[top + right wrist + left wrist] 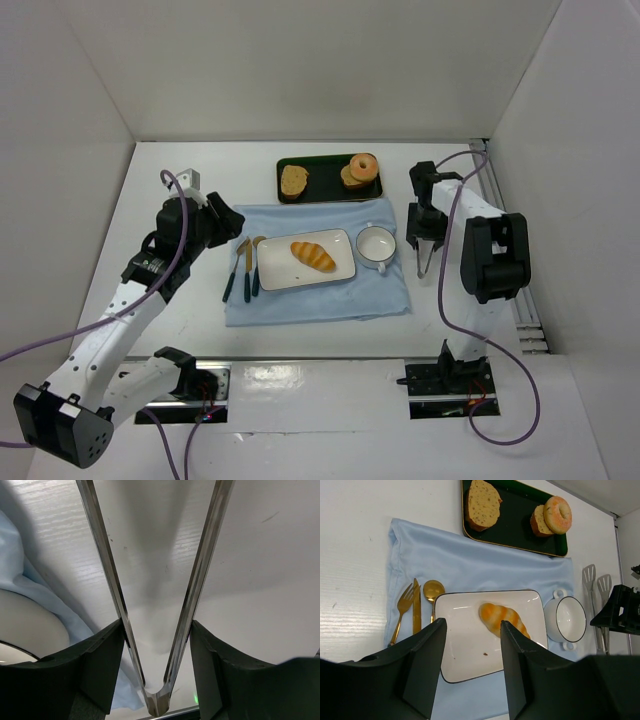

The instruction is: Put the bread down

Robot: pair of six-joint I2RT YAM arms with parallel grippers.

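The bread (pixel 313 255), a golden-orange ridged roll, lies on the white rectangular plate (pixel 275 272) on the blue cloth (pixel 320 302). In the left wrist view the bread (pixel 504 620) lies on the plate (pixel 465 652) just beyond my fingers. My left gripper (pixel 232 222) is open and empty, hovering left of the plate; its jaws (pixel 472 625) stand wide apart. My right gripper (pixel 425 232) is part open around metal tongs (pixel 105 570), which hang tips-down over the bare table right of the white bowl (pixel 376 245).
A dark tray (pixel 325 182) at the back holds a toast slice (pixel 293 180) and a ring doughnut (pixel 364 166). A gold fork, knife and spoon (pixel 243 270) lie left of the plate. White walls enclose the table.
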